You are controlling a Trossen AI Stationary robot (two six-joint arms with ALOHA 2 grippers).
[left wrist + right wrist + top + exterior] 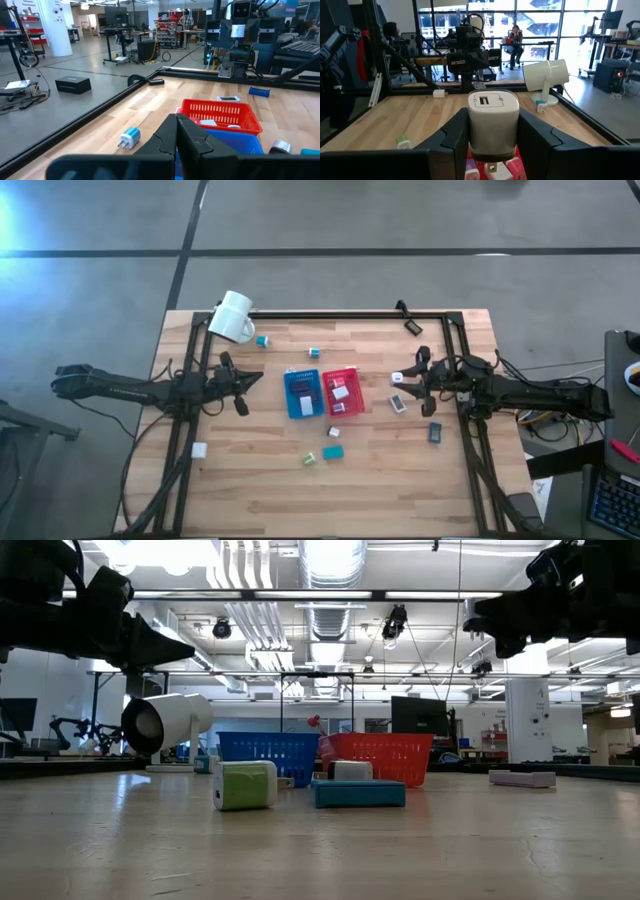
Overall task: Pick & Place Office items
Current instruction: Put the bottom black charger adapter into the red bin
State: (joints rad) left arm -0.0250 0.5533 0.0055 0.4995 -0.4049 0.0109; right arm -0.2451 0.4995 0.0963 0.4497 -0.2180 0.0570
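White charger block (493, 122) is sitting pinched between the right gripper (493, 142) fingers, hanging just right of the red tray (344, 392), seemingly above the wood. Left gripper (246, 388), fingers pressed together, is hovering left of the blue tray (302, 394). Other office items (333, 451) are lying below the trays

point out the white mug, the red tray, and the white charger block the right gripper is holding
white mug (233, 317): high view, on its side wall.
red tray (352, 372): high view, on its rim.
white charger block (492, 122): right wrist view, on its front face between the fingers.
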